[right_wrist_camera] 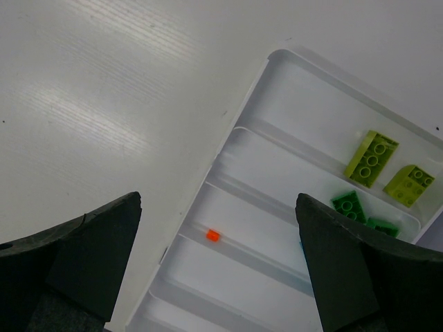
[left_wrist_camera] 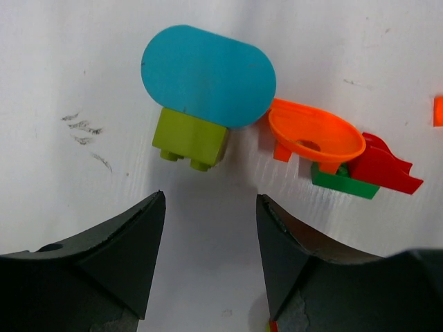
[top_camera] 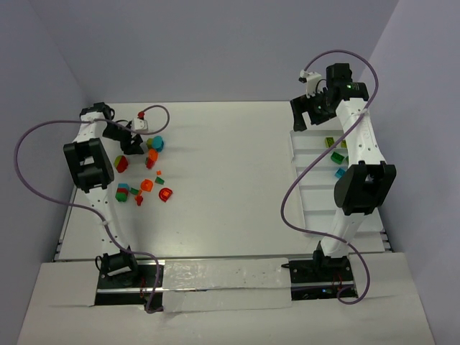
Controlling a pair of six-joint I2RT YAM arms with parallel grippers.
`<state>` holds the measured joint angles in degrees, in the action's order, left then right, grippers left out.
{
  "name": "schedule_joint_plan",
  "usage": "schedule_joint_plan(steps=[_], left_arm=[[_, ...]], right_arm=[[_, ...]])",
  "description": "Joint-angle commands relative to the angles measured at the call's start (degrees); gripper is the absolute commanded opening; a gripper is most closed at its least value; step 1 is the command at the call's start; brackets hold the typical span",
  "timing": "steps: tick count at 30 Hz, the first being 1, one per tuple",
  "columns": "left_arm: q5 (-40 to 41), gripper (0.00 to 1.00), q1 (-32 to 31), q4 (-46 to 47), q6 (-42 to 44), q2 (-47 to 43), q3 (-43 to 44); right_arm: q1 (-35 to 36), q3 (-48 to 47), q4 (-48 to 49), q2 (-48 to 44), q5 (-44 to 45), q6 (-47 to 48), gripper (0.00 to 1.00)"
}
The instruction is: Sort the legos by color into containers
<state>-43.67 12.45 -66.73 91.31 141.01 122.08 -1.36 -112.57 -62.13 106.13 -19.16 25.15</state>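
Note:
Loose legos lie on the table at the left: a teal oval piece (left_wrist_camera: 208, 76) with a lime brick (left_wrist_camera: 190, 137) against it, an orange dish-shaped piece (left_wrist_camera: 315, 131), a red piece (left_wrist_camera: 384, 166) and a dark green one (left_wrist_camera: 342, 183). My left gripper (left_wrist_camera: 210, 197) is open and empty, just short of the lime brick; from above the left gripper (top_camera: 133, 147) sits beside the teal piece (top_camera: 156, 143). My right gripper (right_wrist_camera: 218, 199) hangs wide open and empty over the white containers tray (right_wrist_camera: 208, 173), which holds lime bricks (right_wrist_camera: 372, 158), dark green bricks (right_wrist_camera: 349, 205) and a tiny orange brick (right_wrist_camera: 212, 235).
More legos lie nearer the arms: an orange one (top_camera: 147, 185), a red one (top_camera: 166, 194), a teal-and-green one (top_camera: 123, 190) and a red one (top_camera: 121, 164) by the left forearm. The tray (top_camera: 296, 154) runs along the right side under the right arm. Purple cables loop beside both arms.

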Motion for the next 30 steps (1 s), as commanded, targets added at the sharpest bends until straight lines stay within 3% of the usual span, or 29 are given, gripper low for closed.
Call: schedule_joint_plan(steps=[1, 14, 23, 30], left_arm=[[-4.7, 0.65, -1.2, 2.8, -0.8, 0.1, 1.5], [-5.5, 0.7, -4.3, 6.4, -0.3, 0.3, 0.8], [-3.5, 0.57, -5.7, 2.2, 3.5, 0.4, 0.6], [-2.0, 0.45, -5.8, 2.3, 1.8, -0.8, -1.3]], right_arm=[[0.6, -2.0, -1.2, 0.3, 0.8, -1.1, 0.99], [1.1, -1.4, -1.6, 0.0, 1.8, -1.1, 0.99], [1.1, -1.2, -1.6, -0.1, 1.5, -0.8, 0.98], [1.1, -2.0, -1.7, 0.1, 0.0, -0.9, 0.97]])
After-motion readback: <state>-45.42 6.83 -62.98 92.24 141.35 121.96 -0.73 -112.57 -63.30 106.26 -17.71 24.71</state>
